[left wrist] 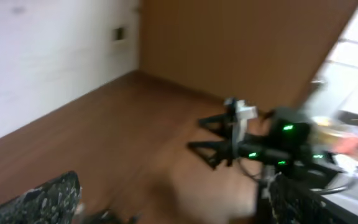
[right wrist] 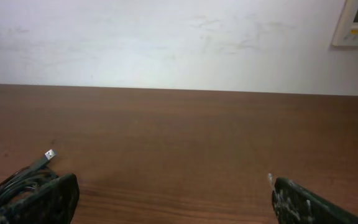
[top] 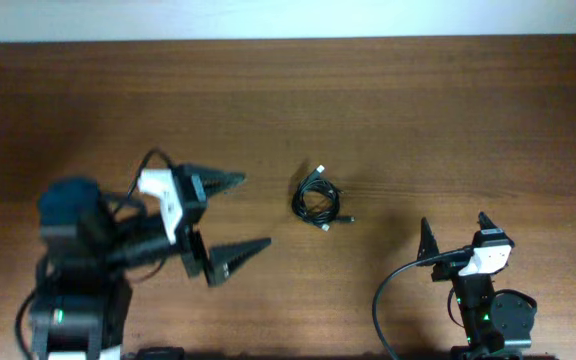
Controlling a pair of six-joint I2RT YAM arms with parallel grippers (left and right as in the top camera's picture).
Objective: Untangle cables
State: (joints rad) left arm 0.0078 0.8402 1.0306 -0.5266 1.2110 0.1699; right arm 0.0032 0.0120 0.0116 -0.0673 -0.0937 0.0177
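The cables (top: 317, 196) lie as one small knotted black coil at the middle of the wooden table, with plug ends sticking out at its top and lower right. My left gripper (top: 248, 212) is open and empty, its fingertips a short way left of the coil. My right gripper (top: 453, 225) is open and empty, to the right of the coil and nearer the front edge. In the right wrist view the coil (right wrist: 17, 180) shows at the lower left, beside the left finger. The left wrist view is blurred; dark cable bits (left wrist: 114, 216) show at its bottom edge.
The table top (top: 418, 110) is bare brown wood, with a white wall (right wrist: 166, 37) behind its far edge. The right arm (left wrist: 272, 140) with green lights shows in the left wrist view. Thick black robot cables run by both arm bases.
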